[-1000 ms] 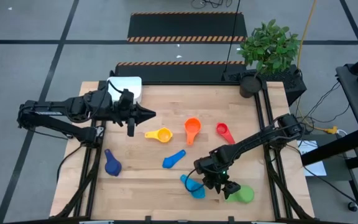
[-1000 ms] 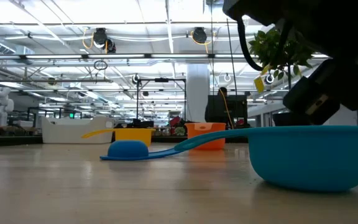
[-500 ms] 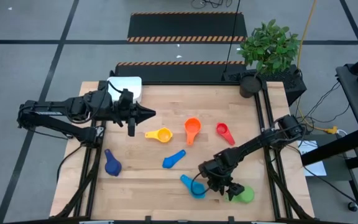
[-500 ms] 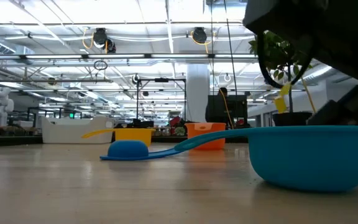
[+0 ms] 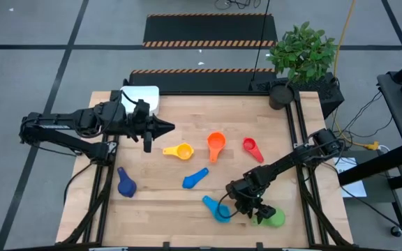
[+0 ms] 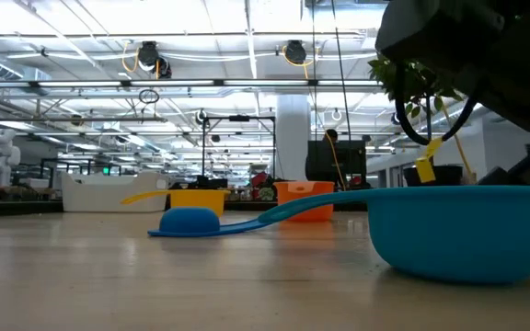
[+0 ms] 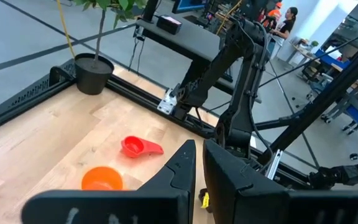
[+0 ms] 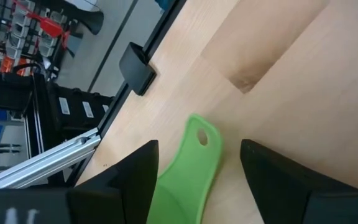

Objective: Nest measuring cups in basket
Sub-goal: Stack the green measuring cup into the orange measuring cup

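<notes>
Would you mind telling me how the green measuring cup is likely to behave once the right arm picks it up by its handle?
The green measuring cup looks like thin moulded plastic, so probably light and stiff. Its flat handle lies between the open fingers of the right pincer; the smooth surface might slip. Held by the handle, the bowl end may sag or pivot.

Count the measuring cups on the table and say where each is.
7: yellow, orange and red mid-table; dark blue left; light blue centre; another light blue and green at the near edge. None seem hidden.
</notes>
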